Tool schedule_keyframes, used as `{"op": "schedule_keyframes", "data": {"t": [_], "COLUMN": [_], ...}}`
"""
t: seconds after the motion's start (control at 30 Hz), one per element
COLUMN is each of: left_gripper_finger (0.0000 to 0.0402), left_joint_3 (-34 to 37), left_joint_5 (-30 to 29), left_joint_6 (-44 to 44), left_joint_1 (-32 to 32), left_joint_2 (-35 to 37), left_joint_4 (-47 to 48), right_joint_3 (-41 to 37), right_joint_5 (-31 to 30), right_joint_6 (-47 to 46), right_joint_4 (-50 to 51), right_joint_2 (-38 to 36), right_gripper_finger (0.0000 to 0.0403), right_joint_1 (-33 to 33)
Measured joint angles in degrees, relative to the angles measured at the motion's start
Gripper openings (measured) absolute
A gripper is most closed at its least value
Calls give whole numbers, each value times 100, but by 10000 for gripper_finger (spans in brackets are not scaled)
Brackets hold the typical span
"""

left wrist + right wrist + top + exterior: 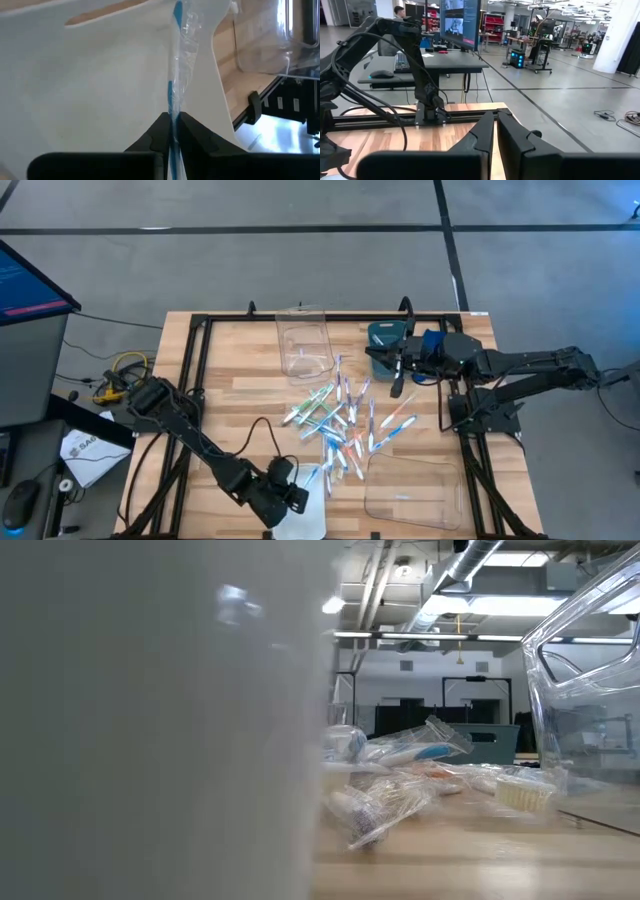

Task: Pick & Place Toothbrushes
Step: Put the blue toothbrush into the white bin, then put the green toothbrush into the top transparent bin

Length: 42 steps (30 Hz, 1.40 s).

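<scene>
A pale white bin wall [150, 720] blocks half my low view. Left gripper [172, 131] jaws pinch a blue wrapped toothbrush [176, 75] over that bin. Remaining toothbrushes [345, 425] scattered mid-surface. Right gripper [495, 131] jaws closed, empty.

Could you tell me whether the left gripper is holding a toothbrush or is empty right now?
Holding one. In the left wrist view the left gripper has its fingers closed on a blue wrapped toothbrush, above the white container.
</scene>
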<state>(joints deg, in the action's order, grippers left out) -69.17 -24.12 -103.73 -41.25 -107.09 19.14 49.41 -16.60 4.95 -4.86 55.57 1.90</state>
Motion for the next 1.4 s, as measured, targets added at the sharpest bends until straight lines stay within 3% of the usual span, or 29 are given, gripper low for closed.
{"op": "schedule_keyframes", "data": {"t": [0.3, 0.7, 0.83, 1.17, 1.27, 1.4], "left_gripper_finger": [48, 166, 184, 167, 156, 113], "left_joint_3": [0, 4, 4, 4, 78, 188], "left_joint_5": [289, 332, -10, -2514, -2255, -1177], "left_joint_6": [192, 389, 828, 3644, 3964, 4249], "left_joint_1": [0, 1, -3, -393, -327, -94], "left_joint_2": [0, 127, 513, 1388, 1421, 1217], "left_joint_4": [60, 89, 107, -215, -215, -253], "right_joint_3": [0, 0, 0, 0, 0, 0], "right_joint_5": [0, 2, 1, 2, -6, 2], "right_joint_6": [-45, -45, -45, -45, -135, -551], "right_joint_4": [15, 70, 62, 128, 188, 322], "right_joint_2": [0, 0, 2, 2, 2, 4], "right_gripper_finger": [16, 16, 18, 16, 18, 17], "right_joint_1": [0, 0, -3, 12, 84, 303]}}
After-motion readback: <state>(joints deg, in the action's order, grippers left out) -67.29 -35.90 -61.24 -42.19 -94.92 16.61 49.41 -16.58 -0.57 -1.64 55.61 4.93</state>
